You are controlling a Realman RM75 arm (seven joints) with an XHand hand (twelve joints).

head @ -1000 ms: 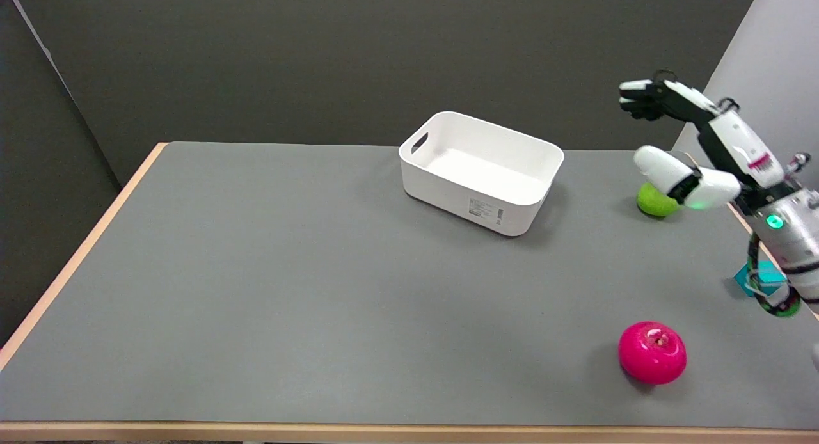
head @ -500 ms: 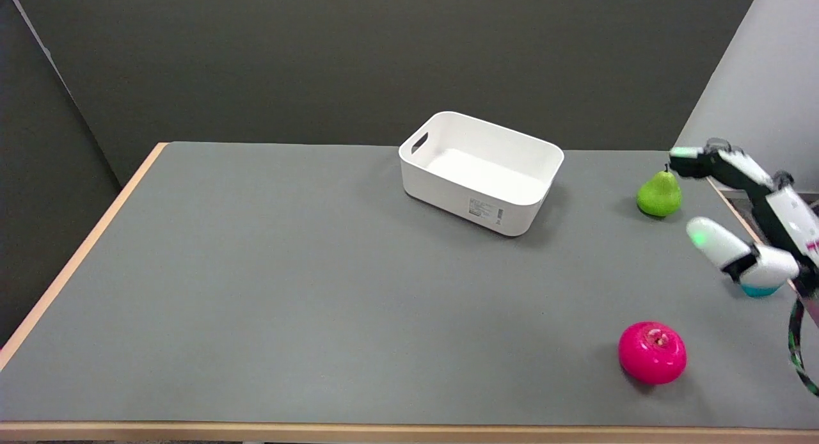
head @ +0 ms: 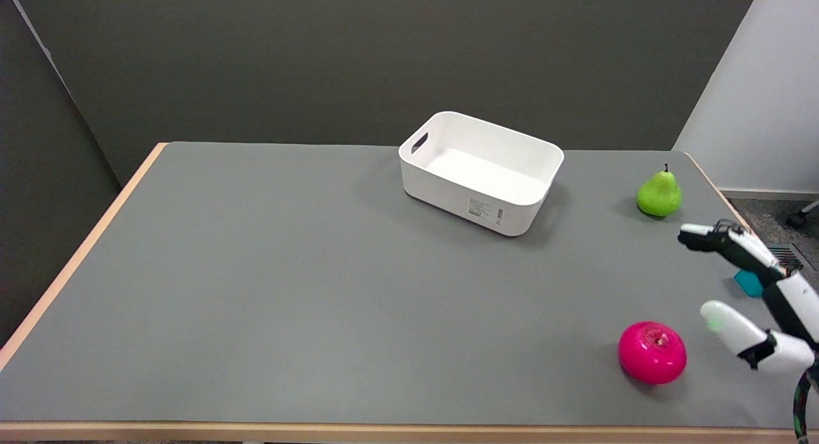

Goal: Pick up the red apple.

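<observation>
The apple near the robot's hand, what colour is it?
The apple is a bright pinkish red, glossy, with a small brownish stem dimple on top; the head view shows it clearly.

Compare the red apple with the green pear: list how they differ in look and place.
The red apple is glossy magenta-red, round and squat; the green pear is green and tapers up to a dark stem. The apple lies near the table's front edge, close to the right hand; the pear stands farther back, near the right edge. Both rest on the grey table, outside the white bin.
</observation>
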